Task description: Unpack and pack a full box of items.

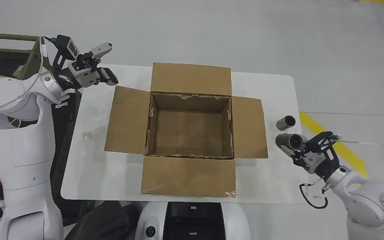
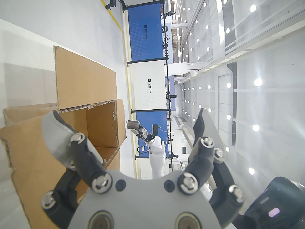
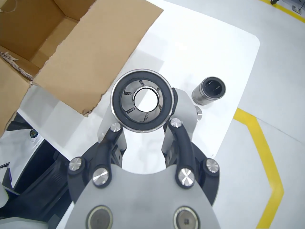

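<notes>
Box (image 1: 189, 131): at centre of bench (image 1: 90, 171), four flaps (image 1: 128, 120) folded outward, cavity bare down to the floor; flaps spread so the opening is free from above.
Held bearing (image 3: 128, 110): metal cylinder with a through bore, at 3 o'clock of the box, raised over the bench margin beyond the cardboard.
Right jaws: pinching the held bearing across its round outer shell, from two sides; this grip leaves both bore ends uncovered.
Loose bearing (image 3: 200, 94): standing upright on the bench, just at 12 o'clock of the held one, not touching it.
Left jaws: spread wide, nothing between them, at 10 o'clock of the box over the bench corner; probably kept there to leave the opening unobstructed.
Step, as judged: box unloaded, two bearings outside it; repacking appears due.
Obstacles: 3 o'clock flap (image 1: 249, 127) lying flat between held bearing and cavity; box wall behind it to be cleared from above.
Risk: loose bearing could be tipped, with the bench edge near at 3 o'clock.
</notes>
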